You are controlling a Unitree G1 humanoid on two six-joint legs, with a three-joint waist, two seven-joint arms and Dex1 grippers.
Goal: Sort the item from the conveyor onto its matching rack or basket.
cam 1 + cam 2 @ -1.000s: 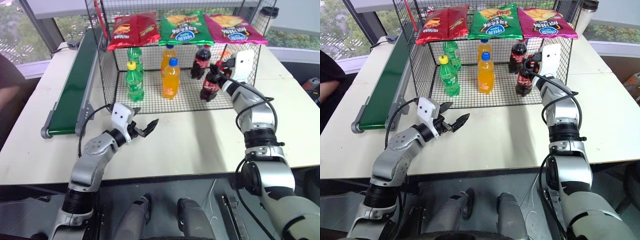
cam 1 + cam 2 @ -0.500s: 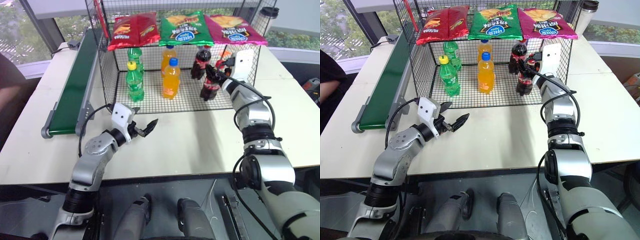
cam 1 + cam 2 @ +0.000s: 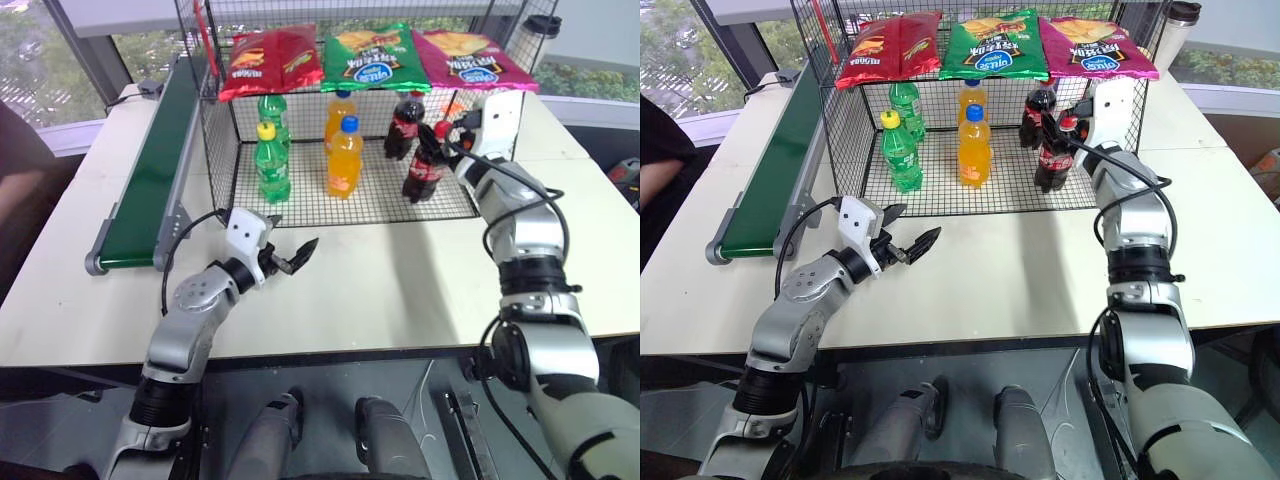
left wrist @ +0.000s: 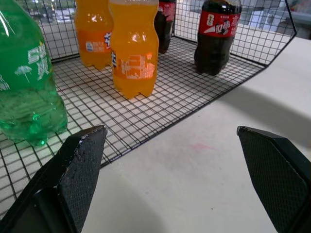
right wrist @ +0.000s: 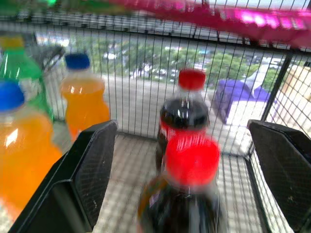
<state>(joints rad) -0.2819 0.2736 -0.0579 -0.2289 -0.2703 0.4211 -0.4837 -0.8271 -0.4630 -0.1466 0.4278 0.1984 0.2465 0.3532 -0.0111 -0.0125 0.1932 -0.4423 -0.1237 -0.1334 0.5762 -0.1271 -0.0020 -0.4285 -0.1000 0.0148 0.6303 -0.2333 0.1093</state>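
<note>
The cola bottle [image 3: 423,165] with red cap and red label stands upright on the gridded floor at the front right of the black wire cage [image 3: 375,205]. My right gripper [image 3: 452,128] is open just in front of its cap. In the right wrist view the red cap [image 5: 191,158] sits close between the spread fingers [image 5: 92,165], not gripped. My left gripper [image 3: 291,258] hangs open and empty over the white table in front of the cage. In the left wrist view its fingers [image 4: 80,160] frame the white table. The dark-green conveyor [image 3: 150,170] runs along the left, bare.
Inside the cage stand a second cola bottle [image 3: 403,123], two orange bottles [image 3: 343,155] and two green bottles [image 3: 271,160]. Snack bags [image 3: 375,55] lie along its top. A person's sleeve [image 3: 20,180] shows at the far left. The bare table [image 3: 380,280] spreads in front of the cage.
My right gripper has opened and let go of the cola bottle, which now stands upright on the cage floor, and the hand drew back slightly. The left arm has stayed still.
</note>
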